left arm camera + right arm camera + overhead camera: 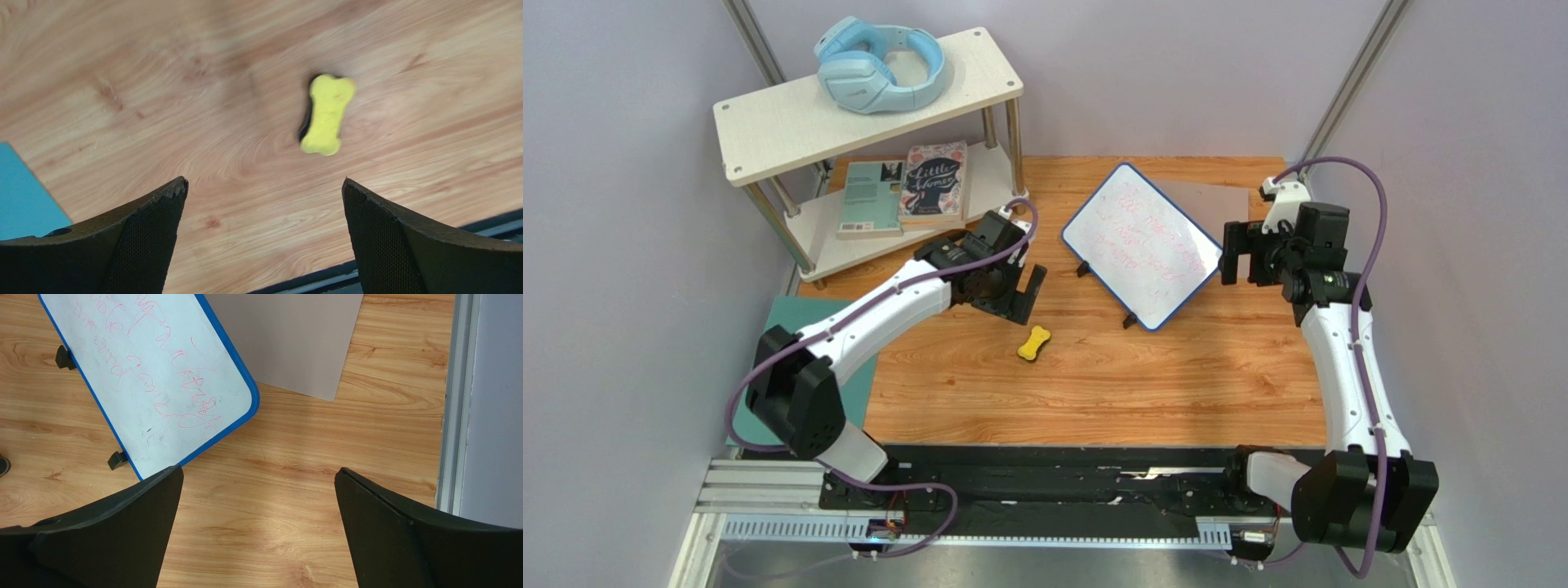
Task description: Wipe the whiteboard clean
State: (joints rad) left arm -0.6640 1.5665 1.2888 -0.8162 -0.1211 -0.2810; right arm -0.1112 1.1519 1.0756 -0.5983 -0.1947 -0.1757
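Two wide-open empty hands, left hand (263, 185) and right hand (258, 473); whiteboard (147, 373) scribbles illegible.

whiteboard (153, 373) cut off at top, yellow piece (328, 114) blurred, possibly eraser

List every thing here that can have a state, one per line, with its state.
whiteboard: covered in pink-red writing, unerased.
yellow eraser: lying loose on the table, ungrasped.
left gripper: fingers open, empty.
right gripper: fingers open, empty.
headphones: resting on the shelf top.
books: closed, lying flat.
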